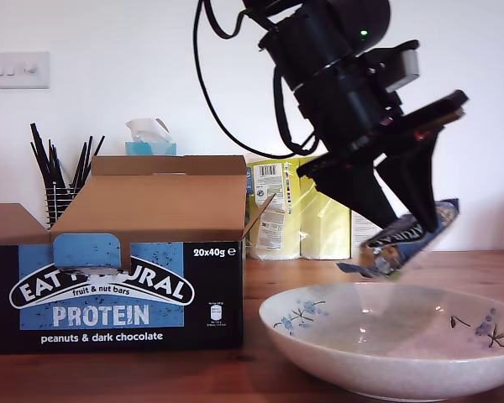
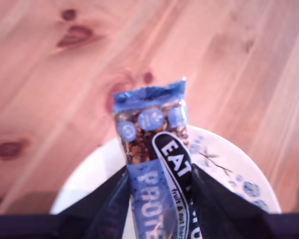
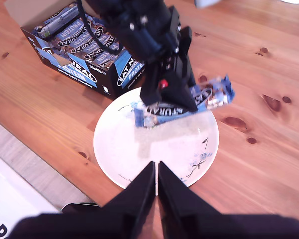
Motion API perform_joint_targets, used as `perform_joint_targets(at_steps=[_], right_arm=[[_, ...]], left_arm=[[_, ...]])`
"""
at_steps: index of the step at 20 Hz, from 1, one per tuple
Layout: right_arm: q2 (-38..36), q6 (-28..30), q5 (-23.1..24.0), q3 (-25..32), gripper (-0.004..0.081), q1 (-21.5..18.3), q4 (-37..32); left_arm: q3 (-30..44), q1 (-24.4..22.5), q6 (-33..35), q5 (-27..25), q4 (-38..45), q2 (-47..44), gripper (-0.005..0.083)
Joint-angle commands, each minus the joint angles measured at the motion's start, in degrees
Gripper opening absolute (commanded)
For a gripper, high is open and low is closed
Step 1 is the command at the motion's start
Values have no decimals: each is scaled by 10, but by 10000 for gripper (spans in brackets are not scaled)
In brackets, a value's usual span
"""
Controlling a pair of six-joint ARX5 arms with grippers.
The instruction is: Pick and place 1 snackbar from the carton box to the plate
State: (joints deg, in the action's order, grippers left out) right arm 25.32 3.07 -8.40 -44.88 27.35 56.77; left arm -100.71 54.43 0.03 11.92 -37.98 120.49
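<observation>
Overhead, my first gripper (image 1: 407, 225) points steeply down, jaws clamped on the snackbar (image 1: 401, 242), held tilted above the plate (image 1: 336, 353), not touching it. My second gripper (image 3: 156, 181) hangs higher, fingers pressed together, empty. Carton box (image 1: 109, 277) sits at the exterior view's left.

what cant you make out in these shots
- Inside of the carton box: exterior view, its front wall and flap hide it.
- Lower end of the snackbar: first wrist view, cut off by the edge between my first end effector fingers.
- Labels on the yellow packs: exterior view, too small.
- Plate middle: second wrist view, partly behind the arm.
</observation>
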Motion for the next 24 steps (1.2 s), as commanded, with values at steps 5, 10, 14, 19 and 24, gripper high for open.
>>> perform_joint_targets(at_steps=[5,10,14,19,24], right_arm=[[-1,5,0,-6,-13,-2,-3],[-1,16,1,-6,-13,-2,-3],[-1,16,1,-6,-13,-2,-16],[-1,15,1,-6,-13,-2,-33],[6,15,12,-6,-13,-2,-37]], left_arm=[[3,17,-1,-4,-57,36,250],[3,16,-1,-9,-72,36,258],[3,18,-2,-35,-72,41,457],[3,19,0,-34,-77,40,407],[2,16,7,-8,-85,0,-16]])
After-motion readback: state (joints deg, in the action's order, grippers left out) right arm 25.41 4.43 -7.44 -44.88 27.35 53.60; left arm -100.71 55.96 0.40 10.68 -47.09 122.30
